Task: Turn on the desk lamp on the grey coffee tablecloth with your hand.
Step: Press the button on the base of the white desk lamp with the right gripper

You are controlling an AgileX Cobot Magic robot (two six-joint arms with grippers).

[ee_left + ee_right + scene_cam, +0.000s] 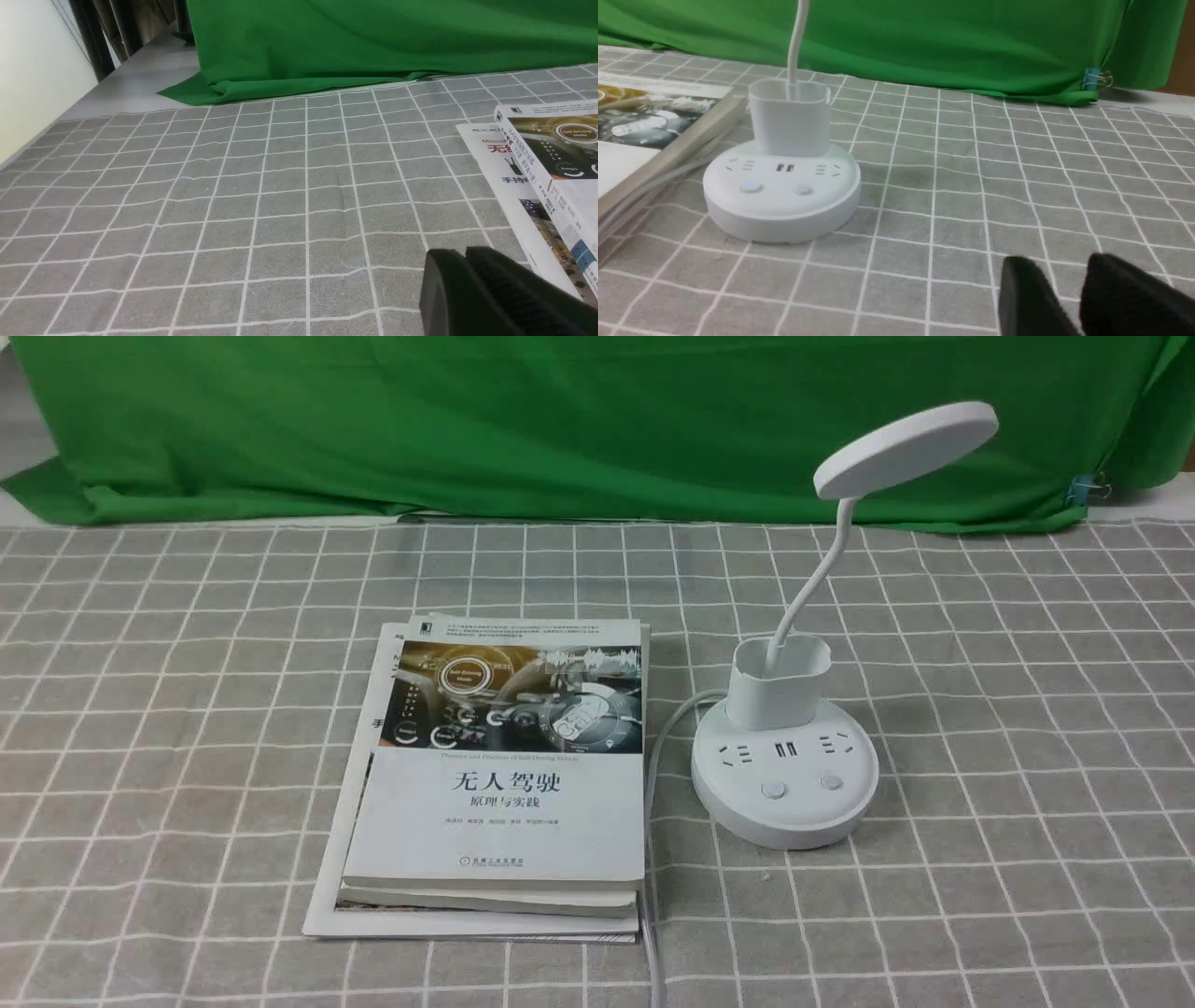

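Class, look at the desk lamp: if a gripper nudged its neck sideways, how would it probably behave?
The thin, curved neck would probably flex. The flat disc head, perched high and off-centre, might wobble. The broad round base probably resists tipping, though a harder push could slide it.

Background: green backdrop (560, 429) hung across the far side, creased, its lower edge reaching the far margin of the desk. Blue clip with wire handles (1081, 491) on the cloth near its right-hand end. Left side: pale upright panel (37, 65), slanting in view; beyond it, dark vertical shapes (96, 37), nature unclear. Far right: brown surface (1181, 70) past the backdrop, not identifiable. Light: even, soft; source out of view.
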